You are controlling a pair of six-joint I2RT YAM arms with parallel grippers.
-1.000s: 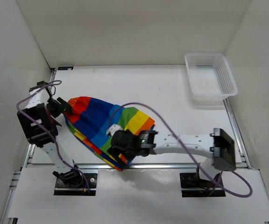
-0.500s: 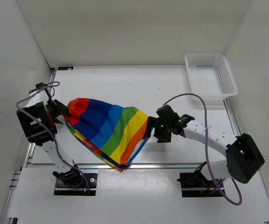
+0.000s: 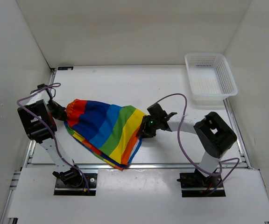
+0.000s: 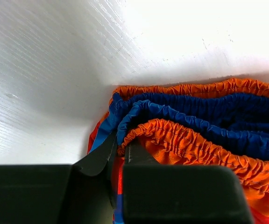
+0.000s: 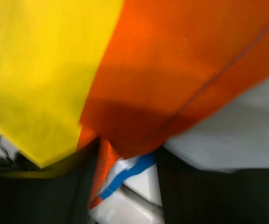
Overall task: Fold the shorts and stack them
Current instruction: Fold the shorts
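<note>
Shorts (image 3: 104, 130) waistband (image 4: 195, 135) in left end effector (image 4: 121, 150); right end effector (image 5: 125, 163) grip unclear.

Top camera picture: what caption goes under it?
The left gripper holds the shorts and the right gripper is closing at the opposite end; basket at far right.

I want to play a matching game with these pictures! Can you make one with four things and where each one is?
Things:
1. shorts
2. basket
3. left gripper
4. right gripper

Places:
A. closing on the orange hem
B. far right corner of the table
C. pinching the gathered waistband
D. spread out between the two grippers

Pairs: 1-D, 2-B, 3-C, 4-A.
</note>
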